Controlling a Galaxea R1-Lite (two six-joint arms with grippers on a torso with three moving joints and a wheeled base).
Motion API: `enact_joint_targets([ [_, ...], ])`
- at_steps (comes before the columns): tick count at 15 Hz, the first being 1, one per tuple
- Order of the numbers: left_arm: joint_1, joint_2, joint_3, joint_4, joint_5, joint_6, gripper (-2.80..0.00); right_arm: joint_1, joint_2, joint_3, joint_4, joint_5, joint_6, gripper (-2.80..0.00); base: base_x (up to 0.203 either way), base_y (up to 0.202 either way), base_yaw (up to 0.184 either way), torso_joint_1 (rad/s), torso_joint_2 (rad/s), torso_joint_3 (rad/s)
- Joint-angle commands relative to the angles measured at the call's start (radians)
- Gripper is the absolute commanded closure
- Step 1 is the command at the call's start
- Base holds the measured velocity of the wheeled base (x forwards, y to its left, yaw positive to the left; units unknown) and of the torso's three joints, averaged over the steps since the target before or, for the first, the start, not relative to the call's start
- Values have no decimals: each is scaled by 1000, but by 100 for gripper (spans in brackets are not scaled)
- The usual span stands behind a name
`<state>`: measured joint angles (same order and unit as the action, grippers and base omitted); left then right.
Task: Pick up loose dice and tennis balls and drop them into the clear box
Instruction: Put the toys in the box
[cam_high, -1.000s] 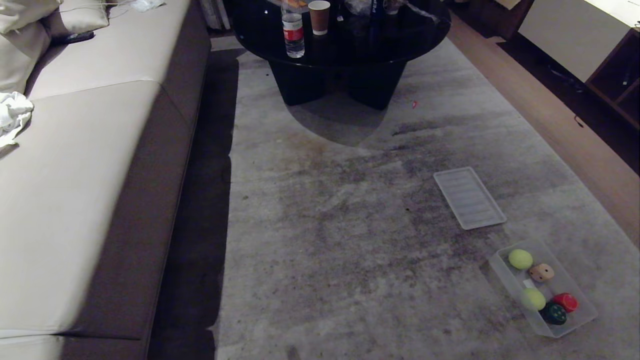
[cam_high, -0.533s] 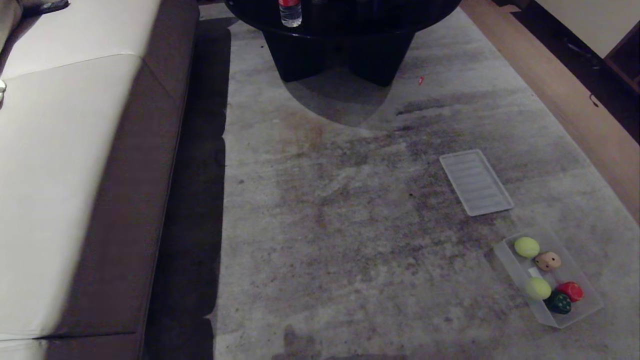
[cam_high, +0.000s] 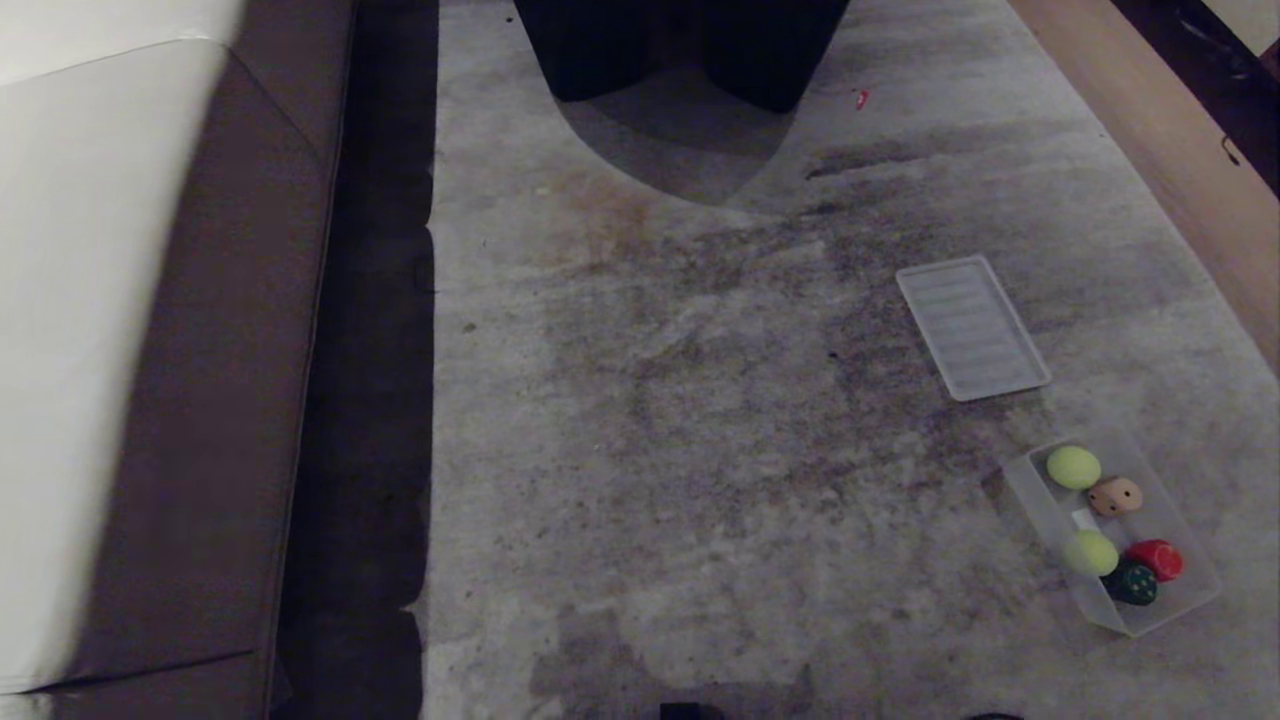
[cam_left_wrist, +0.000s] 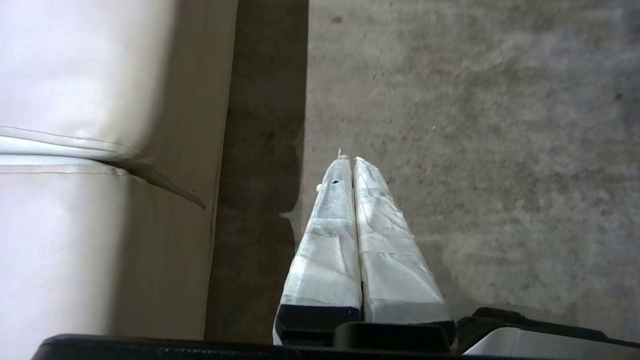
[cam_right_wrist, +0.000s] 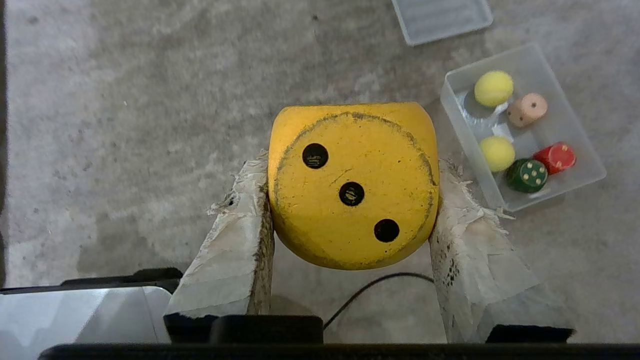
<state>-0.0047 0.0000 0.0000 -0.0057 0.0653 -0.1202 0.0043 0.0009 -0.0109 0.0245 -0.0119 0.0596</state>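
Note:
My right gripper (cam_right_wrist: 350, 165) is shut on a yellow die (cam_right_wrist: 352, 185) with three black pips, held above the rug. The clear box (cam_high: 1190, 603) (cam_right_wrist: 457, 107) lies on the rug at the right. It holds two tennis balls (cam_high: 1073, 466) (cam_high: 1090, 552) (cam_right_wrist: 493, 88) (cam_right_wrist: 497, 153), a beige die (cam_high: 1115, 496) (cam_right_wrist: 527, 109), a red die (cam_high: 1156, 559) (cam_right_wrist: 554, 157) and a green die (cam_high: 1133, 583) (cam_right_wrist: 526, 175). My left gripper (cam_left_wrist: 348, 161) is shut on nothing and hangs over the rug beside the sofa. Neither gripper shows in the head view.
A flat ribbed clear lid (cam_high: 971, 326) (cam_right_wrist: 440, 17) lies on the rug just beyond the box. A sofa (cam_high: 150, 350) (cam_left_wrist: 100, 150) runs along the left. A black table base (cam_high: 680, 50) stands at the far end. Bare wooden floor (cam_high: 1160, 150) borders the rug on the right.
The whole head view has tilted downward: the table top with bottle and cup has left the picture, and the box and lid sit higher. Nothing on the rug has moved.

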Motion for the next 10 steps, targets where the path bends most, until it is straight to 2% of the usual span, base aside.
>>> enact_joint_targets([
  [1,0,2,2,0,1,-1,0,0,-1,0,0,0,0,0,0,0,0,5,2,-193],
  [10,0,2,2,0,1,-1,0,0,-1,0,0,0,-1,0,0,0,0,4,6,-198],
])
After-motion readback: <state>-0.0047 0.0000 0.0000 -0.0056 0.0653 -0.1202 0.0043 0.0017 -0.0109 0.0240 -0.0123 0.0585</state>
